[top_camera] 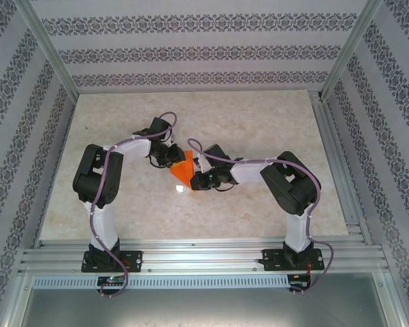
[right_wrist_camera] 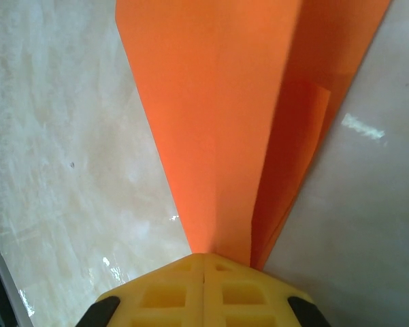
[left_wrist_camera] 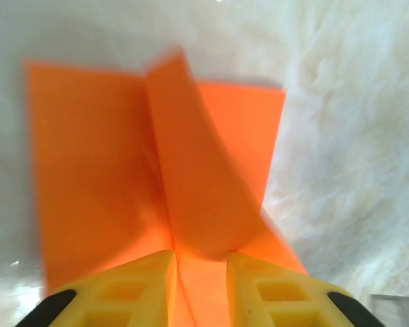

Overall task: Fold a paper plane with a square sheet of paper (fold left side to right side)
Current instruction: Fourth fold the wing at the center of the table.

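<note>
Your right jaws are pinching the tip of the folded paper (right_wrist_camera: 224, 122) mid-tabletop (top_camera: 258, 122), and your left jaws stand spread astride its opposite edge. With that side let go, the raised flap may spring back. The left wrist view shows it standing; from overhead the paper looks flat

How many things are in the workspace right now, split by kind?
Orange paper, partly folded: 1
Grippers: 2 (left gripper, fingers apart around the paper's edge; right gripper, shut on the paper)
Total: 3
</note>
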`<action>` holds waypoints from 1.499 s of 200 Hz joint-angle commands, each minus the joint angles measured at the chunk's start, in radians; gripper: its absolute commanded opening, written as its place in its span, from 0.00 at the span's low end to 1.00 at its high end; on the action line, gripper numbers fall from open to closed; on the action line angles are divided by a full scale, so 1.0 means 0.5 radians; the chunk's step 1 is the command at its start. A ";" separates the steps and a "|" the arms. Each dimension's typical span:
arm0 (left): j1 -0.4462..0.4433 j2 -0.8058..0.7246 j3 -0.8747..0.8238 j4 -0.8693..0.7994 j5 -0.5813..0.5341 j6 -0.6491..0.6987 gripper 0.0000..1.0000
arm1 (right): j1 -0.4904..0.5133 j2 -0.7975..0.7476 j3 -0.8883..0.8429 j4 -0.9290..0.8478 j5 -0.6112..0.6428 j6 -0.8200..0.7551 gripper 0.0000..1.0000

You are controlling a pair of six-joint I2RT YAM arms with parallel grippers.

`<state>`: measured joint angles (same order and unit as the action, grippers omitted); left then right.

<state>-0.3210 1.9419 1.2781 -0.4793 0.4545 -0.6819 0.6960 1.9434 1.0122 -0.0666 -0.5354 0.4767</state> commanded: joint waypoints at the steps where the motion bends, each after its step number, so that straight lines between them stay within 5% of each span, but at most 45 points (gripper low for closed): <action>1: 0.082 -0.218 0.082 -0.102 -0.013 0.090 0.30 | 0.042 0.104 -0.100 -0.293 0.139 -0.048 0.02; 42: 0.070 -0.483 -0.314 0.211 0.197 -0.038 0.20 | 0.052 0.120 -0.064 -0.329 0.129 -0.080 0.01; 98: -0.191 -0.573 -0.875 0.892 0.331 -0.397 0.08 | 0.057 0.121 -0.054 -0.362 0.150 -0.097 0.01; 162: -0.274 -0.505 -0.915 1.026 0.102 -0.551 0.03 | 0.065 0.129 -0.040 -0.386 0.169 -0.103 0.00; 300: -0.356 -0.200 -0.802 1.106 0.051 -0.571 0.03 | 0.087 0.153 0.008 -0.512 0.219 -0.140 0.00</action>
<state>-0.4808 1.8187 0.8501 0.0380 0.5148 -0.9638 0.7120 1.9450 1.0512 -0.1436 -0.4961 0.4305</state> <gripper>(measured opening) 0.056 0.042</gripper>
